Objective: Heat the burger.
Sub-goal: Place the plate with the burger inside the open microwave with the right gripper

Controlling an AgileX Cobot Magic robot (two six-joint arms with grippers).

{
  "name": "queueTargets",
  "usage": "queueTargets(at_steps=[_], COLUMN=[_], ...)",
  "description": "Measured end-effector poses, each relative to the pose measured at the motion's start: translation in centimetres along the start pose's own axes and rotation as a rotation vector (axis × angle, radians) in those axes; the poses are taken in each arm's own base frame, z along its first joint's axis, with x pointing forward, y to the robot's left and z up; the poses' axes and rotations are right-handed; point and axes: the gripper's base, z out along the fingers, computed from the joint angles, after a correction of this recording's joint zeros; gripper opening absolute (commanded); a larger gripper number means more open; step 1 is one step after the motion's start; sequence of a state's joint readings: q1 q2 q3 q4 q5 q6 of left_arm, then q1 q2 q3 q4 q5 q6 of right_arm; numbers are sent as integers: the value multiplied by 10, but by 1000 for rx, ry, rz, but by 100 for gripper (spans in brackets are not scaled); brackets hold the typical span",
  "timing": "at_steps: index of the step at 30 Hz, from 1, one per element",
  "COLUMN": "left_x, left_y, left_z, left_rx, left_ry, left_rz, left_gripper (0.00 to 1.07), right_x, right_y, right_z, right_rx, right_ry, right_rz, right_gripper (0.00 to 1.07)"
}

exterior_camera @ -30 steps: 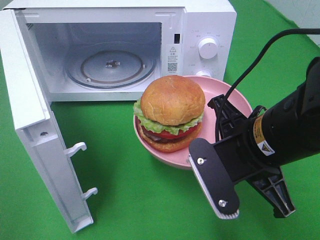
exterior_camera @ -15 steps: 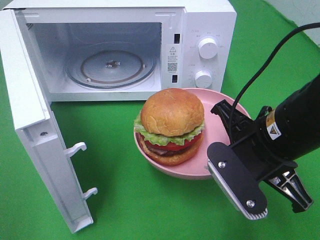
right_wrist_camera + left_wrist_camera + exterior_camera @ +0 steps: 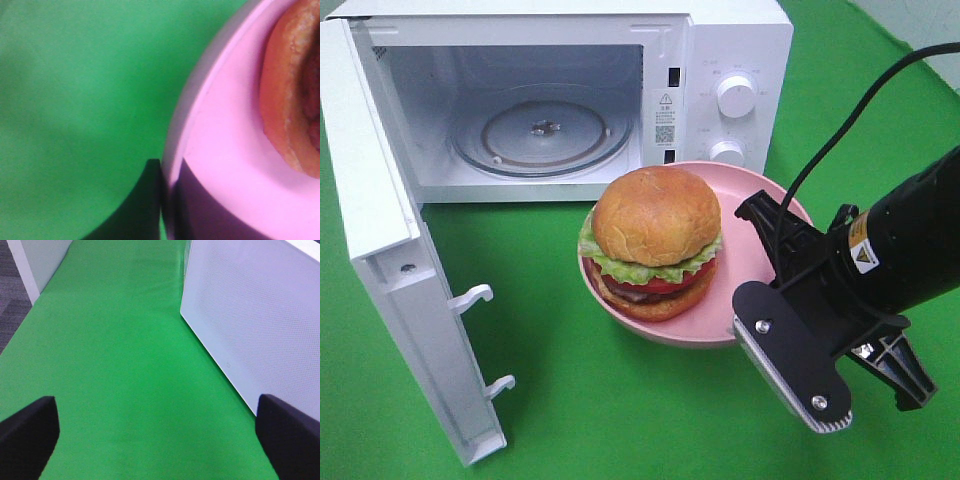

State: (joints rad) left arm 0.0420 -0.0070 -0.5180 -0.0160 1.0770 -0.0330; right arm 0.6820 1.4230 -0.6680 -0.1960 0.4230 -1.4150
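- Rim of plate, near-right side, is pinched in my right fingers; burger sits on it, left of them.
- Mouth of microwave lies far-left of burger, door swung open: that way I carry.
- My left fingers stand wide and empty beside door; right arm is nearer.

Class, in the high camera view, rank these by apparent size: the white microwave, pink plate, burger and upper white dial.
1. white boxy microwave
2. round pink plate
3. round golden-bun burger
4. small white upper dial, which sits farther back yet is clearly smallest
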Motion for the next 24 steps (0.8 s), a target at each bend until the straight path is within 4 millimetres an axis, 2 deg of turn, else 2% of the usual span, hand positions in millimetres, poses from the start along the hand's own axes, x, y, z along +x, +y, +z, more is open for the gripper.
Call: queueTargets(at_steps=[9,11,16,24], left_x=[0,0,0,0], left_y=[0,0,0,0], left_z=[0,0,0,0], left_rx=[0,0,0,0], left_ry=[0,0,0,0], left_rz=[0,0,0,0], left_gripper=[100,100,100,100], right_x=[-1,-1,-2,-11], right_y=[-17,-28,-34,-60], right_z=[8,11,15,28], right_rx=[-3,5,2,24], right_ry=[-1,-6,-8,-27], right_rz=[2,12,14,4], right_gripper=[0,0,0,0])
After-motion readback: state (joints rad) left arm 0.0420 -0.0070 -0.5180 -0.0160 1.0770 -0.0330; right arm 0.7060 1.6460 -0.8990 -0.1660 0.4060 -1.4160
